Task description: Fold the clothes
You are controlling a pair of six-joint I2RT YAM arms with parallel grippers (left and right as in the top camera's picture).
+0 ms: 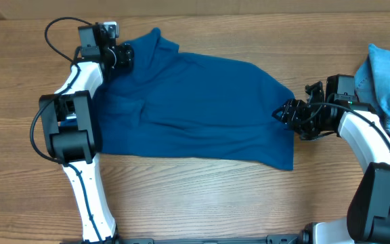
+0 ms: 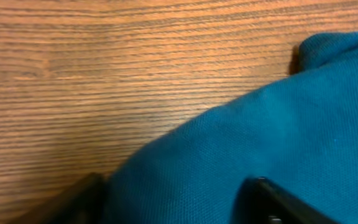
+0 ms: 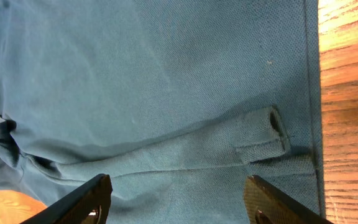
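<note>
Overhead: we see the deep-blue shirt spread flat across the middle of the table. The left gripper sits at its upper left edge. The right gripper sits at its right edge. A light-blue garment lies bunched at the far right, apart from the shirt.

Left wrist: we see the claw's fingers spread apart, with shirt fabric bulging up between them and bare wood beyond.

Right wrist: we see the claw's fingers spread wide and clamping nothing. They stand over the shirt near its hem, beside a small rolled fabric tab.
</note>
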